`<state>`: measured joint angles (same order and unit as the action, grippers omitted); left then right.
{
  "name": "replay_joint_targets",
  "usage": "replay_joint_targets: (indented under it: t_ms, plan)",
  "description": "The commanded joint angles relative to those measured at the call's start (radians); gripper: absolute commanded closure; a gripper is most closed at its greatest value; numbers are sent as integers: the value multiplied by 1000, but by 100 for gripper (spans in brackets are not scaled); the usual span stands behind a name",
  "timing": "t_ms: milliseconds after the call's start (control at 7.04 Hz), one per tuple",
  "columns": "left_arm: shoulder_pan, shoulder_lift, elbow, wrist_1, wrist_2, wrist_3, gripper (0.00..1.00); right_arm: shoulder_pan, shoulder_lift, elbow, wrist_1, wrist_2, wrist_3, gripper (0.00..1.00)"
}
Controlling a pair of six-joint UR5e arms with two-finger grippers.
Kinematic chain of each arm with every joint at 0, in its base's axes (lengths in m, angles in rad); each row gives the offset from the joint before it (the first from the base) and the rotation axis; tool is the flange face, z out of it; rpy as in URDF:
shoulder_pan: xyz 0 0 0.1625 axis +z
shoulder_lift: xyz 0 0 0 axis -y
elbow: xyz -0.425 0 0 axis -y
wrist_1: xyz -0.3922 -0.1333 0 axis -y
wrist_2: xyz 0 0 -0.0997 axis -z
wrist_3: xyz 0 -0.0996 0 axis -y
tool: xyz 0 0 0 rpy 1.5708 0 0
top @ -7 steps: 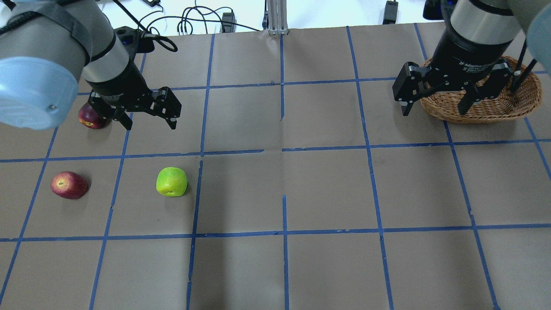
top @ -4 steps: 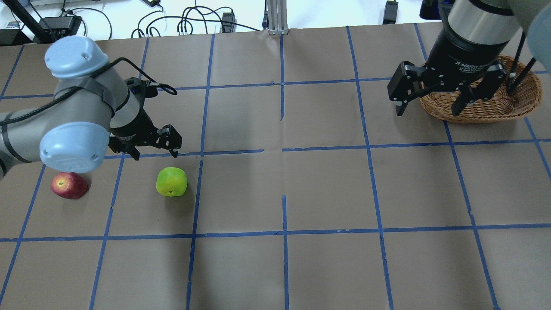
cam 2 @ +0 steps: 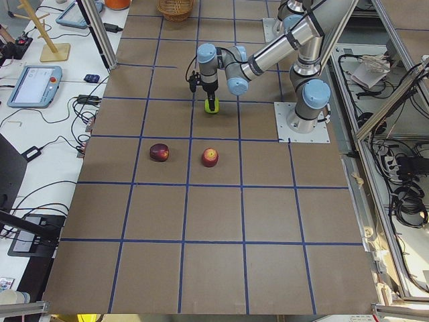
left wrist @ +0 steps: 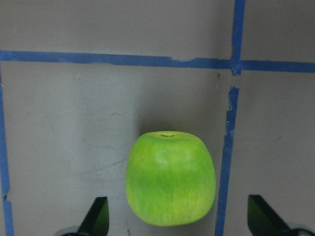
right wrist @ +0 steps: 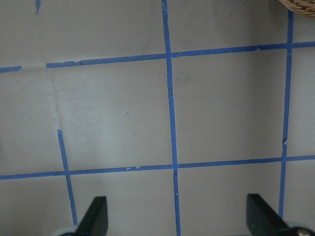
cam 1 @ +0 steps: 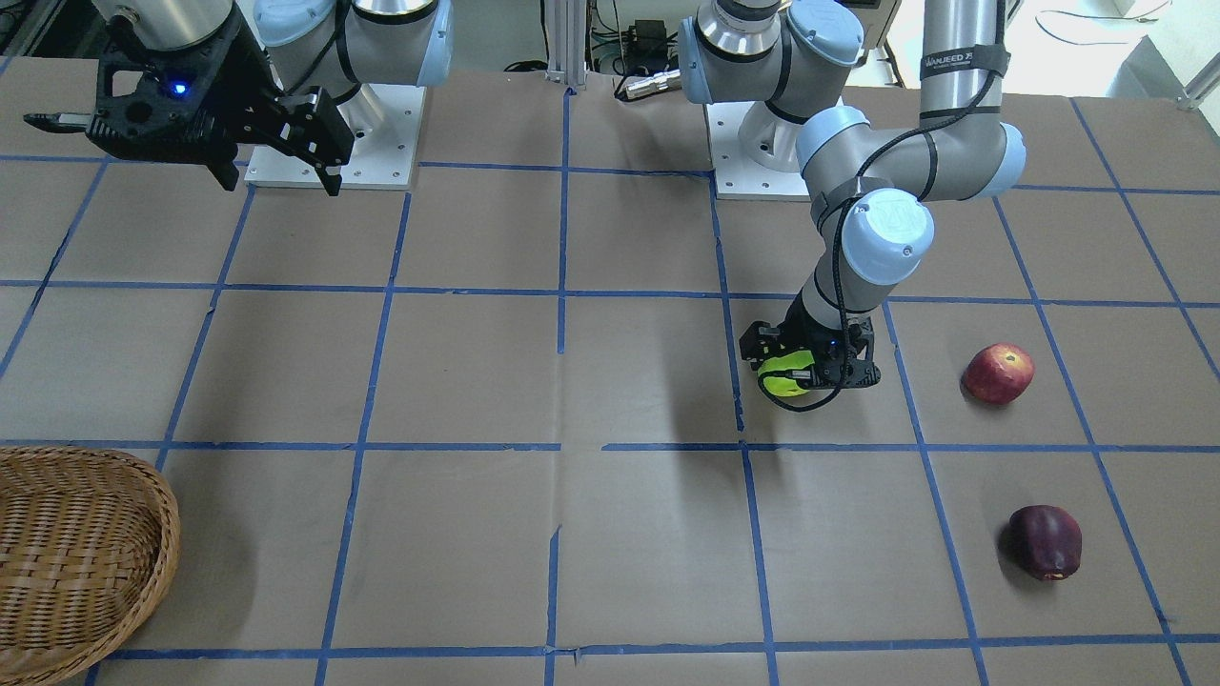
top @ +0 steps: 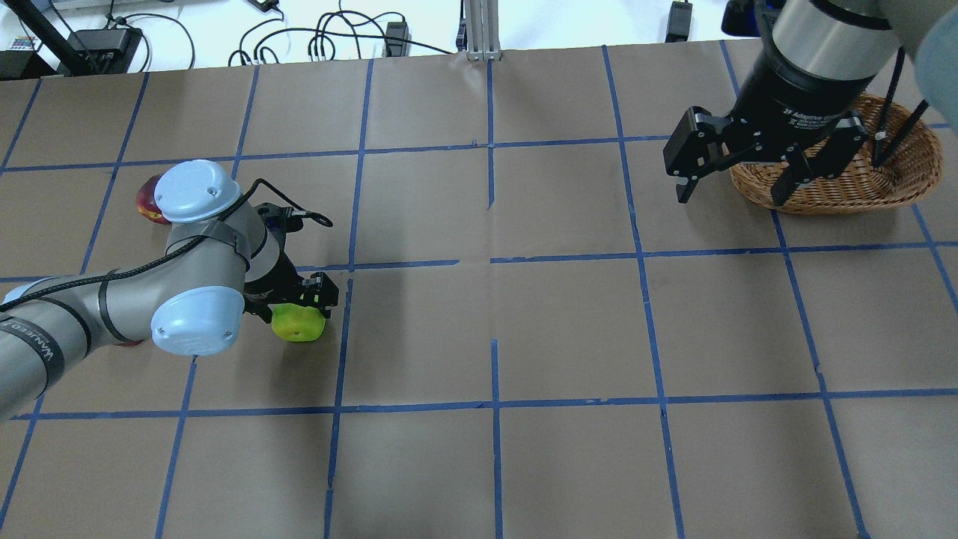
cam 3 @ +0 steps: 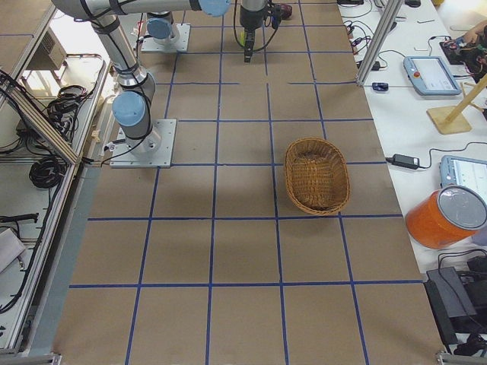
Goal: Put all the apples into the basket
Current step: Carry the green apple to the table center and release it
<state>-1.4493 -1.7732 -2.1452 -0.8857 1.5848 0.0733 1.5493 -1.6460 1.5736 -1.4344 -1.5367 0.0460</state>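
The lime green apple (top: 299, 326) lies on the table between the open fingers (left wrist: 97, 216) of my left gripper (top: 301, 302), which is lowered around it; the wrist view shows a gap on each side of the apple (left wrist: 170, 179). The red apple (cam 1: 998, 373) and the dark maroon apple (cam 1: 1046, 541) lie on the table beside that arm, apart from it. In the overhead view the maroon apple (top: 147, 201) is half hidden behind the elbow. My right gripper (top: 730, 196) is open and empty, held high over the table, well back from the wicker basket (top: 902, 176), which holds no apples.
The table is brown paper with a blue tape grid (top: 494, 258). The basket (cam 1: 76, 553) stands at the far right corner from the robot. Cables and a metal post (top: 479, 30) lie beyond the table's far edge.
My left arm has dropped its open gripper around the green apple. The right gripper has drifted slightly left.
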Motion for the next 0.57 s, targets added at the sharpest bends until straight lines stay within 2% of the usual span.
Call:
replay_joint_targets:
  t_ms: [0, 142, 284, 426]
  plan:
    - [0, -18, 16, 16, 0, -4, 51, 0, 2, 0, 0, 0, 9, 0]
    - [-5, -20, 36, 1, -3, -22, 70, 0, 2, 0, -1, -2, 9, 0]
    - [-25, -22, 48, 1, -14, -106, 74, 0, 2, 0, -1, -3, 9, 0]
    - [-54, -22, 86, -16, -76, -200, 75, 0, 5, 0, -1, -3, 8, 0]
